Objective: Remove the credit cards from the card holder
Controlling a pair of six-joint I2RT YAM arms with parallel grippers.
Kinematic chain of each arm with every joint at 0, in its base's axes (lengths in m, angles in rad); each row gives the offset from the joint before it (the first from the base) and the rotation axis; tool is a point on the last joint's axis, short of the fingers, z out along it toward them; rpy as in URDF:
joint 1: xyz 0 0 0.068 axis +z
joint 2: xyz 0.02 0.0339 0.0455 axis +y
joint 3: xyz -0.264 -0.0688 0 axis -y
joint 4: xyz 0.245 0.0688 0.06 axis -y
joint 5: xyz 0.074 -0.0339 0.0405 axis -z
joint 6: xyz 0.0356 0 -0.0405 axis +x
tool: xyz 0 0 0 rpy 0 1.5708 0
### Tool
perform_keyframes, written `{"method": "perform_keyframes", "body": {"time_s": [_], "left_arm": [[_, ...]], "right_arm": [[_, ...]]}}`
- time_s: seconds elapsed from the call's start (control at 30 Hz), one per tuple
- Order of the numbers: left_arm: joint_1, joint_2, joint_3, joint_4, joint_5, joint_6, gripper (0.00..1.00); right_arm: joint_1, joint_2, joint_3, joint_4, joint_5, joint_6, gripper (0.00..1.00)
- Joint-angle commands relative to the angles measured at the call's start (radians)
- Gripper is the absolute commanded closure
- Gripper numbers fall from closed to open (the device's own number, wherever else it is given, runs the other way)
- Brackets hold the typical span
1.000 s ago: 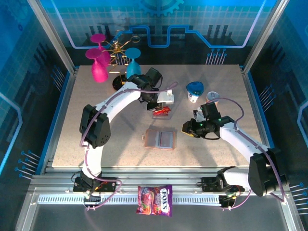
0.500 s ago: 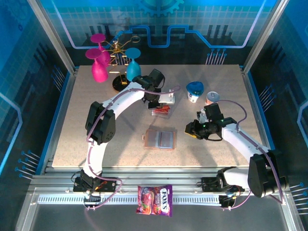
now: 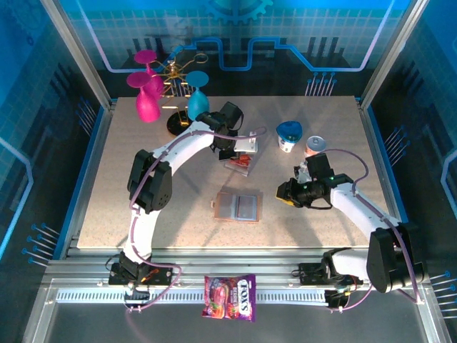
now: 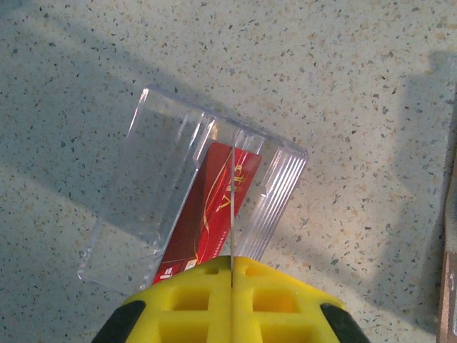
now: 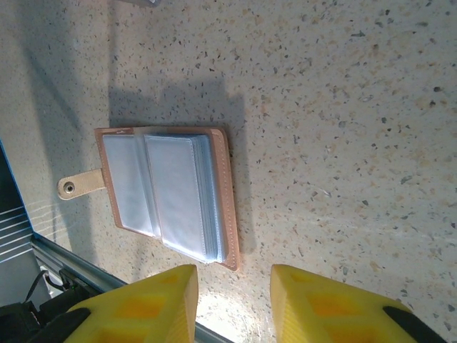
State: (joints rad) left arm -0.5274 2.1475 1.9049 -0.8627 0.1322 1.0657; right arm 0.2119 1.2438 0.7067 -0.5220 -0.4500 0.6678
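– Is anything crowding the card holder point(image 3: 238, 206)?
– No, bare table point(image 3: 114, 214) is lying all round it. The right gripper point(image 3: 285, 191) is hanging just to its right, apart from it.
– And higher up?
– The left arm point(image 3: 178, 146) is arching across the upper middle, reaching over the clear box point(image 3: 247, 146). A blue-lidded cup point(image 3: 288, 134) and a second cup point(image 3: 315, 145) are standing upper right. The pink goblet point(image 3: 146, 103) and the teal goblet point(image 3: 198, 103) are filling the upper left corner.
– Lower left?
– Lying wide open.

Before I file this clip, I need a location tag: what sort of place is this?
Likely a robot lab test cell: two arms mounted on a rail by a speckled table, blue circuit-pattern walls, metal frame.
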Motion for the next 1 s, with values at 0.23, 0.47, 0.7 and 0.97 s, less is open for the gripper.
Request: {"method": "perform_keyframes", "body": {"time_s": [0.23, 0.47, 0.7, 0.97], "left_arm": [[0.001, -0.035, 0.023, 0.007, 0.023, 0.056, 1.0], [0.003, -0.046, 0.031, 0.005, 0.023, 0.063, 1.0], [0.002, -0.063, 0.033, -0.017, 0.016, 0.069, 1.0], [0.004, -0.081, 0.013, 0.005, 0.003, 0.082, 1.0]], "right_arm": [[-0.02, -0.001, 0.011, -0.023, -0.019, -0.015, 0.66], [-0.025, -0.014, 0.009, -0.033, -0.016, -0.017, 0.66], [-0.029, -0.024, 0.001, -0.033, -0.016, -0.016, 0.66], [-0.029, -0.025, -0.002, -0.029, -0.016, -0.016, 0.66]]}}
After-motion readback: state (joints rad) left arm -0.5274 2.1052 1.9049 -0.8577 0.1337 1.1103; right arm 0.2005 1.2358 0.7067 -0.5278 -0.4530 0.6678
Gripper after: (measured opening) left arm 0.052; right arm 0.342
